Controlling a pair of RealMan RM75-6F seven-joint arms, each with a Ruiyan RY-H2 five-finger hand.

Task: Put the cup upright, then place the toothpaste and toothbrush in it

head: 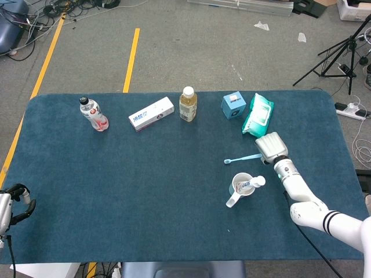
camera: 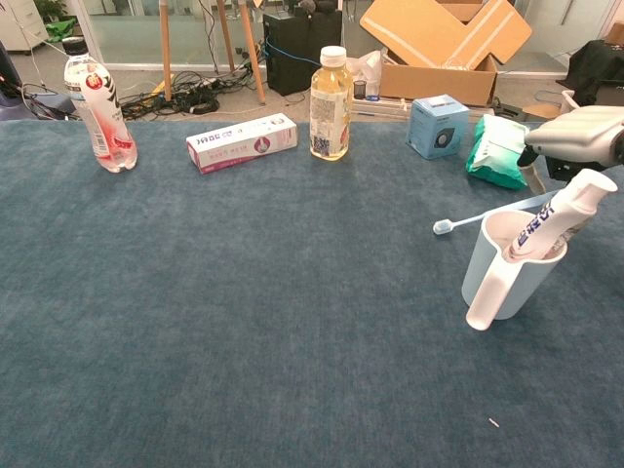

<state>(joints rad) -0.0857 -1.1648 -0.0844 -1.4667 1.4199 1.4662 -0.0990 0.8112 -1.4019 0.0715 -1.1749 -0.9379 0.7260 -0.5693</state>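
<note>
The cup (camera: pixel 511 273) stands upright with the toothpaste (camera: pixel 559 220) leaning inside; the right robot hand (head: pixel 271 147) pinches the toothbrush (head: pixel 243 158) by its handle end, lifted just behind the cup; light, stiff, likely slippery; open tabletop (head: pixel 145 191) lies left of the cup

Pale cup (camera: pixel 510 275) upright w/ toothpaste (camera: pixel 558 216) inside; blue toothbrush (camera: pixel 480 214) beside it, apparently lifted.

Our right hand (head: pixel 271 147) holds the light-blue plastic toothbrush (head: pixel 242 158) beyond the upright white cup (head: pixel 240 186) containing the white toothpaste tube (head: pixel 253 183).
</note>
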